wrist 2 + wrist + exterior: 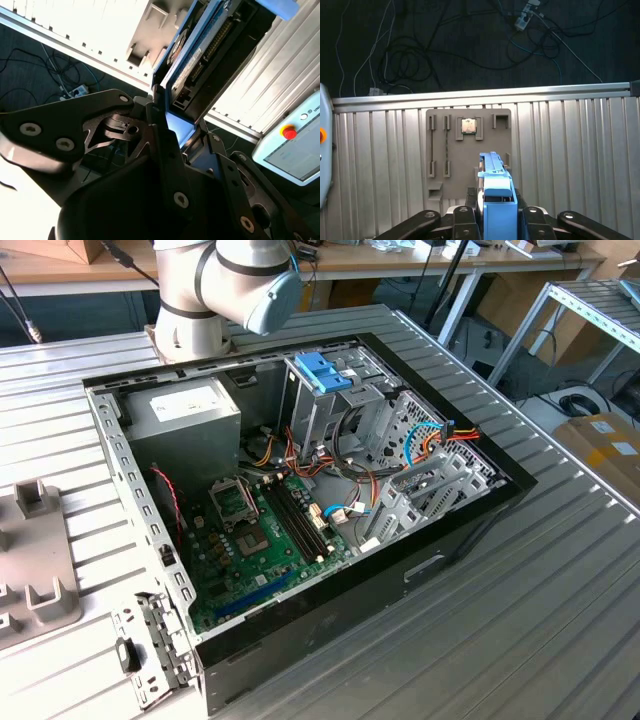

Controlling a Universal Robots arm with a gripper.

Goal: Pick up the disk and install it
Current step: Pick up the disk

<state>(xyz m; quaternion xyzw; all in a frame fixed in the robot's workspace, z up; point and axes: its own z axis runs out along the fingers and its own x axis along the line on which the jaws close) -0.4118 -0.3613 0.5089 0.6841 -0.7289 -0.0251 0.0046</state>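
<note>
- Step in hand, as you may judge it: carrying the disk (496, 192). It is lifted clear of the table (570, 150) and is not yet installed in the computer case (400, 575).
- Position of the disk: it stands on edge in the gripper (497, 221), above the grey fixture plate (465, 165). The plate lies close to one edge of the table.
- Fixture plate: a processor chip (468, 126) sits in a pocket on the side of the plate nearest that table edge, apart from the disk.
- Hand: the fingers (464, 219) are closed on the disk from both sides and press on its light blue bracket (499, 210). In the second wrist view, the gripper (172, 120) clamps one end only. The rest of the drive body (197, 60) stands out beyond the fingertips.
- Doing it well: the hold is at one end, so you should treat the free length as a lever. Move smoothly, without jerks or sharp turns of the wrist, so that the drive does not twist between the pads. See that its free end stays above the plate's raised posts.
- Case: in the exterior view it lies open in the middle of the table, with the fixture plate (40, 580) at the table edge on the exterior view's left. Its drive cage (330, 415) carries a blue caddy (322, 372).
- Nearby: a teach pendant (290, 150) lies off to one side, well apart from the disk.
</note>
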